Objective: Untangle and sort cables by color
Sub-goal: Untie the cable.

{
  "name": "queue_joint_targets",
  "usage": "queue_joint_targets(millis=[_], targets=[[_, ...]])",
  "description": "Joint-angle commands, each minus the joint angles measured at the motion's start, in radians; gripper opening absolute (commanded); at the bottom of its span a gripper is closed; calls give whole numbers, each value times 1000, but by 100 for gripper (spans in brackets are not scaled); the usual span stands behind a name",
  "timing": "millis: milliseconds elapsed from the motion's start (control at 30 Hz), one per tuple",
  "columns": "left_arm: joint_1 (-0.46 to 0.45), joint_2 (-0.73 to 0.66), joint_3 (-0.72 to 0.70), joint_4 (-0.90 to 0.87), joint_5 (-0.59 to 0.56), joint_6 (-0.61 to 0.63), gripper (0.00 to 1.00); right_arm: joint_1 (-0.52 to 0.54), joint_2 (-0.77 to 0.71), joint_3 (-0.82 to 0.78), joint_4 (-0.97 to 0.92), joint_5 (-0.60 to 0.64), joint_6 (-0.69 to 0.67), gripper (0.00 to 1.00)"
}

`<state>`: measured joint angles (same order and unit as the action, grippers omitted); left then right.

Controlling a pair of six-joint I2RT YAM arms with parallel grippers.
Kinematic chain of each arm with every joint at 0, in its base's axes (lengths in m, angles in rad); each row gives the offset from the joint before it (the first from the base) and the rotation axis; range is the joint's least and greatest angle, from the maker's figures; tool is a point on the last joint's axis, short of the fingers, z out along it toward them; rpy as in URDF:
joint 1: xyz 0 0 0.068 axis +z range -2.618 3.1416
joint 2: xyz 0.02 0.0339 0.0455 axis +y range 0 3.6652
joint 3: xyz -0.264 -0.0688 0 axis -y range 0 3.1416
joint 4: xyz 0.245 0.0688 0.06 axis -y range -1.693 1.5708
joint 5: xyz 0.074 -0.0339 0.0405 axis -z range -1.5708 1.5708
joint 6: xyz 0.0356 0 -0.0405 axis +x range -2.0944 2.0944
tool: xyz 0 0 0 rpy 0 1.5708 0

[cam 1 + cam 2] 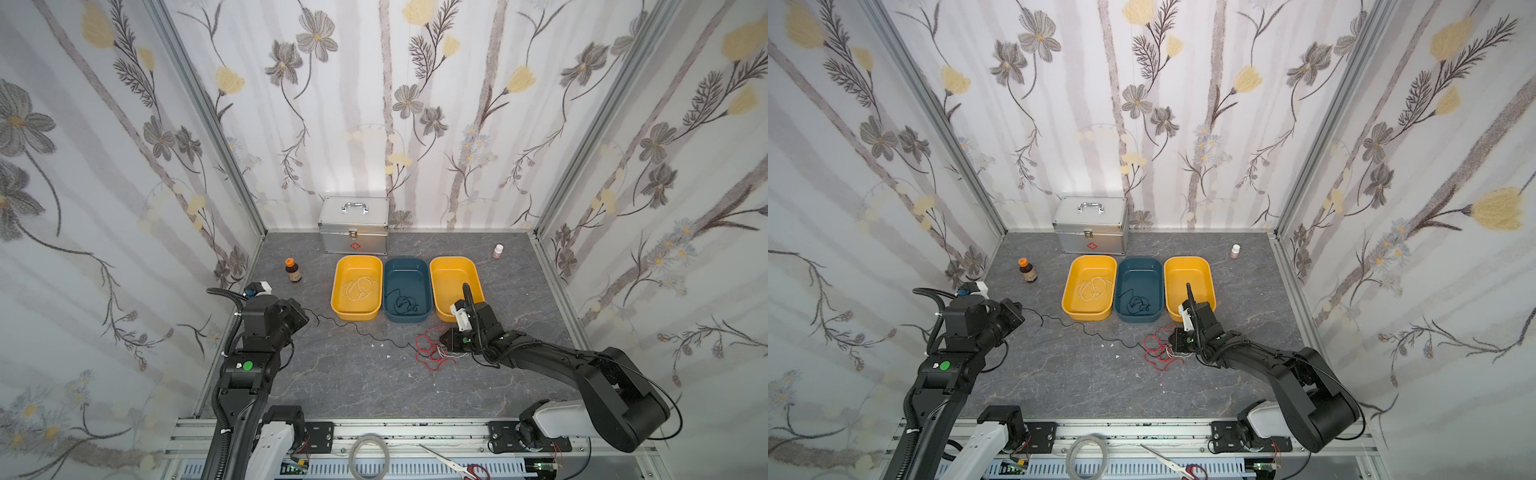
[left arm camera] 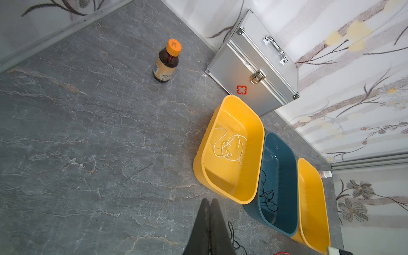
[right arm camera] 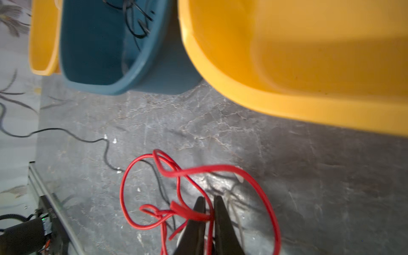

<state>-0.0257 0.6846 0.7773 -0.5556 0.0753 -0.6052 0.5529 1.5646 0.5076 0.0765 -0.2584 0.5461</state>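
Pinching a strand of the red cable [image 3: 185, 212], my right gripper [image 3: 209, 205] sits low over the tabletop [image 1: 332, 374]. Its jaws are nearly together, with only a thin slit between them, and the red strand runs down through that slit. How firm the hold is I cannot tell. Around it the red cable lies in loose loops just in front of the empty yellow bin [image 1: 451, 276]. In both top views a few pale strands [image 1: 445, 354] sit in the same knot under my wrist.

My left gripper [image 2: 209, 202] is well off to the other side, fingers pressed flat together. The loose black cable [image 1: 357, 328] leads from its tip in a wavy line across the table into the red tangle, so I judge that I hold one end of it there.

Beyond that, the sorting is partly done. A white cable [image 1: 359, 289] lies curled in the left-hand yellow bin [image 1: 355, 314]. A coiled black cable [image 1: 403, 302] lies in the blue bin [image 1: 407, 318] between the two yellow ones. Nothing red is binned yet.

As I judge it, three things are left: draw the loose black cable free of the knot and into the blue bin, part the pale strands from the red, and drop the red cable into the empty yellow bin.
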Motion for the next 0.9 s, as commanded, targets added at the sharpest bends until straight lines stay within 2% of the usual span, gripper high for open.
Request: queue_joint_targets(millis=[0, 200, 433, 667, 767, 867], targets=[[19, 12, 22, -20, -4, 30, 0, 18, 67, 14, 14, 107, 17, 18], [64, 15, 45, -55, -19, 35, 0, 23, 74, -8, 11, 194, 50, 43], [108, 13, 67, -69, -20, 36, 0, 9, 67, -33, -4, 241, 84, 44], [161, 0, 83, -79, -35, 22, 0, -10, 39, -79, -4, 257, 125, 36], [168, 11, 85, -56, 14, 19, 0, -9, -9, -72, -7, 231, 103, 38], [167, 19, 60, 25, 134, -1, 0, 2, -56, -48, -6, 177, 74, 43]])
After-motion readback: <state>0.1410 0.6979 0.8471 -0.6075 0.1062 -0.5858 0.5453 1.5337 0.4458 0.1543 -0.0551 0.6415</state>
